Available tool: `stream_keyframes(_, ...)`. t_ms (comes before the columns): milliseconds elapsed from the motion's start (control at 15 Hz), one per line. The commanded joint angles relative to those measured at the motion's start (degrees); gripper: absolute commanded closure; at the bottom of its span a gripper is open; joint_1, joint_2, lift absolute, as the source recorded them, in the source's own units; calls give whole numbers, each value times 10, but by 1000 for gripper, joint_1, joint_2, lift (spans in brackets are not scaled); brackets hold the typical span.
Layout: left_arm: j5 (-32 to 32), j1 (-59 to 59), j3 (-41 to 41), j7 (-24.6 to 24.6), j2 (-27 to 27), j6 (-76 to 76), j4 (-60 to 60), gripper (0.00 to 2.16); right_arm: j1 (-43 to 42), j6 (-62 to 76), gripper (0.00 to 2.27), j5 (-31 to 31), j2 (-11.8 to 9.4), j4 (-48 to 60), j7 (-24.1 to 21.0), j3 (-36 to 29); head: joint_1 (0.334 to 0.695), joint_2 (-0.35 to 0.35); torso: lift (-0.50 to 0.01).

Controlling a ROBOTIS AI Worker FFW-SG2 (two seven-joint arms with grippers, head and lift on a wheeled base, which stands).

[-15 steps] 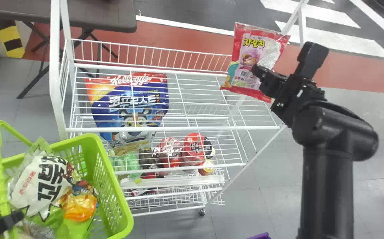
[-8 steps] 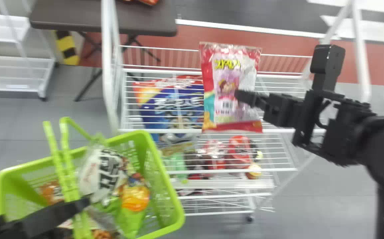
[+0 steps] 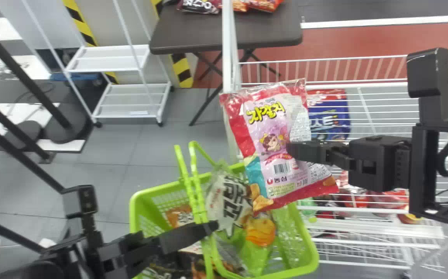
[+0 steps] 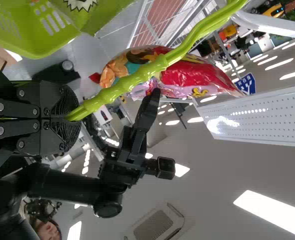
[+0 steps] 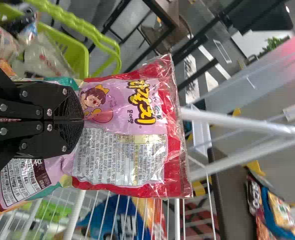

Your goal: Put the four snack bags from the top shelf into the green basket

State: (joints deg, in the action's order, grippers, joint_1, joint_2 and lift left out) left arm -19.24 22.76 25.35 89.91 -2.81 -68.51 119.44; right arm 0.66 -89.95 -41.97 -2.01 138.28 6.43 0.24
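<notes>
Your right gripper (image 3: 291, 150) is clenched on the red-and-pink snack bag (image 3: 264, 133), its wrist pointing left; in the head view, the bag overlaps the green basket's (image 3: 309, 254) far rim. Your left gripper (image 3: 213, 226) grasps the basket's handles (image 3: 197, 193).

glossy film, moulded plastic, coated wire.
the red-and-pink rectangular plastic-film snack bag (image 3: 268, 159) is shiny and crinkled; the green lattice-sided plastic basket (image 3: 309, 242) is smooth with a soft sheen; the white wire shelf (image 3: 378, 227) looks like smooth coated metal; the dark brown flat bench (image 3: 208, 35) has a matt, smooth top.
</notes>
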Motion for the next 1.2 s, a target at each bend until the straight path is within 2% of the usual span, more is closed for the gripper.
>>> stream_keyframes(0,-2,-1,-3,7,0,-7,6,2148,6,-1,2246,-2,8,-4,-2,40,695,249,-3)
stream_keyframes(200,-5,0,1,7,0,-16,24,2148,14,-1,2246,-30,9,-12,-13,61,695,317,-3)
stream_keyframes(400,-14,3,11,7,0,-28,36,2148,22,-1,2246,-28,6,-28,-19,85,695,350,-3)
stream_keyframes(800,-30,8,18,7,0,-40,62,2148,7,-1,2246,22,1,-120,-20,141,695,350,-3)
stream_keyframes(1133,-40,14,24,7,-1,-40,71,2148,-19,-1,2240,63,-1,-144,-32,166,695,350,-3)
